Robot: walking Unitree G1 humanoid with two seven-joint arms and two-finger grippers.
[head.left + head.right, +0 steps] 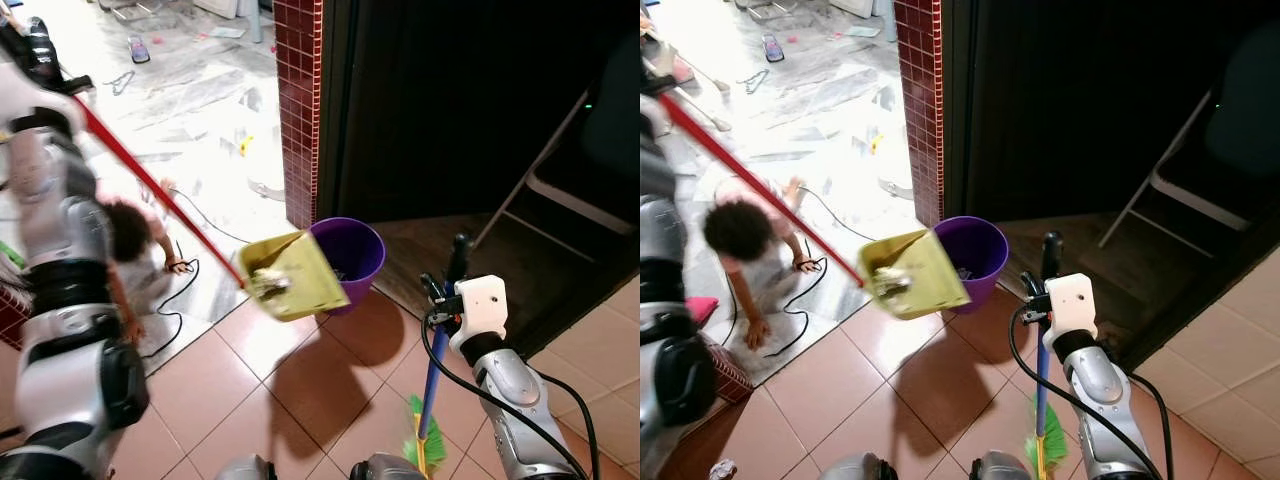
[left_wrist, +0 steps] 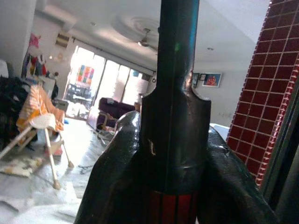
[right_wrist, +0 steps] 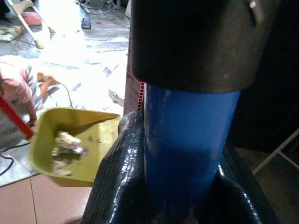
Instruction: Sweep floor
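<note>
the left gripper (image 2: pixel 173 186) clamps the red-handled yellow plastic dustpan (image 1: pixel 292 275), holding crumpled litter, just beside the round purple plastic bin (image 1: pixel 350 252); the right gripper (image 3: pixel 187 186) pinches the blue-handled green-bristled broom (image 1: pixel 432 400) near that bin.

Strong daylight overexposes the marble floor (image 1: pixel 190 110) at upper left. The doorway interior (image 1: pixel 450 100) is nearly black. The dustpan (image 1: pixel 293 275) casts a soft shadow on the tiles. Wrist-view foregrounds are blurred.

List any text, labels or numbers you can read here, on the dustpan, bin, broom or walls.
None can be read.
Dustpan, purple bin and blue broom handle: no lettering shows.
Framed picture on the far wall and window hangings: too small and blurred to read.
</note>
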